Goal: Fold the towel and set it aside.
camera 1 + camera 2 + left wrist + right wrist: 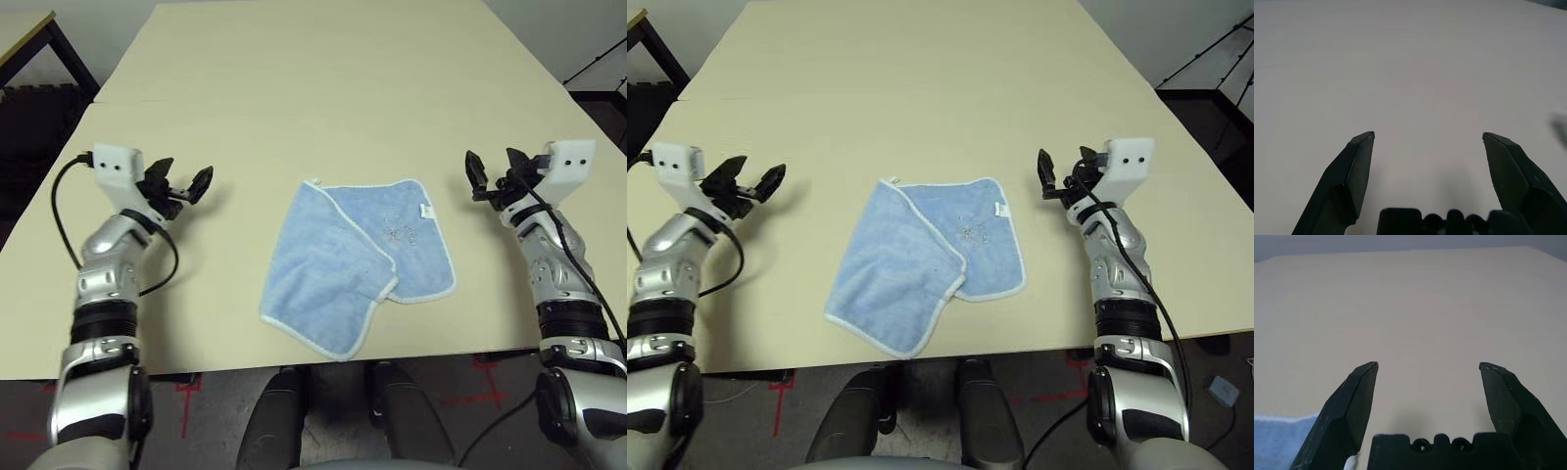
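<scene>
- Your left gripper (182, 184) stands with its fingers spread wide and nothing between them, above bare table (294, 78) well to the left of the towel.
- Your right gripper (493, 176) is likewise wide apart and empty, near the towel's right edge but not touching it.
- The towel (358, 262) lies flat near the table's front edge, between your two arms. One flap is laid over the rest at a slant, so the edges do not line up; a small white tag (426, 210) shows near the right side.
- You appear to be between folds: the cloth looks partly folded and is not yet set aside.
- The next move probably calls for bringing a gripper down to a corner or hem, pinching it, and either squaring the fold or carrying the cloth off to one side.
- Both forearms reach forward on either side of the cloth. The left gripper angles inward toward the towel; the right points roughly straight ahead.
</scene>
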`<state>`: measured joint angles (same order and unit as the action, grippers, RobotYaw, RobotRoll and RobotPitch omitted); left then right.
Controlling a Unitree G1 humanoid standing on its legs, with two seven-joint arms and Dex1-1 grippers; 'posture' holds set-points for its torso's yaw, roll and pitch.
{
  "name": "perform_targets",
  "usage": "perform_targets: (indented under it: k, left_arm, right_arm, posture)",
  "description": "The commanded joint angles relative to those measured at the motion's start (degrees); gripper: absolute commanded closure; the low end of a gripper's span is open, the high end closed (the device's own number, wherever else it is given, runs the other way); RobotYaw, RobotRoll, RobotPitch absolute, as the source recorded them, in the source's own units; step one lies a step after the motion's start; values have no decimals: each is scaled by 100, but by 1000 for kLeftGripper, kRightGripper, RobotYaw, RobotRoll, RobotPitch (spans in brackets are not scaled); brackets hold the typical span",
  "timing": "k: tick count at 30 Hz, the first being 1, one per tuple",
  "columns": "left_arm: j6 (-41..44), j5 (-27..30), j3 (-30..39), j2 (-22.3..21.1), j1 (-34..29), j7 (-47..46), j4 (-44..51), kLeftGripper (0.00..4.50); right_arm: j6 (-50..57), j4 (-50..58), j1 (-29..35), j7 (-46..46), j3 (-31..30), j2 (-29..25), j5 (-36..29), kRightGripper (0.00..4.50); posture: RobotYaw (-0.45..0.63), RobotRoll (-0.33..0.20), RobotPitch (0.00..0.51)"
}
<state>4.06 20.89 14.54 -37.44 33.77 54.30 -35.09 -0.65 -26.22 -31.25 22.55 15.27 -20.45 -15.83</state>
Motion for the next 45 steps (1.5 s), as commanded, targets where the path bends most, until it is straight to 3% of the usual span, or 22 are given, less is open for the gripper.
perform_targets:
  k: [1,7,18,26,36,45]
  left_arm:
    - [-12,-18,-428,-166,130,1147,11,0]
    - [-15,25,-881,-126,337,2307,272,0]
    - [-424,-141,-971,43,466,2414,40,0]
    - [-288,-82,-925,16,166,2347,413,0]
    - [-92,109,-876,112,-408,2115,1194,0]
    - [3,159,-951,194,-511,2020,1465,0]
  right_arm:
    - [77,-111,-58,223,45,-263,-42,31]
    - [466,-265,-16,1141,141,-767,-397,31]
    - [862,-988,-635,2049,6,-1235,-398,31]
    - [1213,-2114,-1507,2991,-658,-1595,127,31]
    - [773,-2954,-2166,3903,-1108,-1700,664,31]
    - [-201,-3606,-2626,4321,-1534,-1830,1300,31]
  posture:
    - [94,0,209]
    - [68,0,221]
    - [65,0,202]
    - [89,0,210]
    - [122,0,208]
    - [130,0,211]
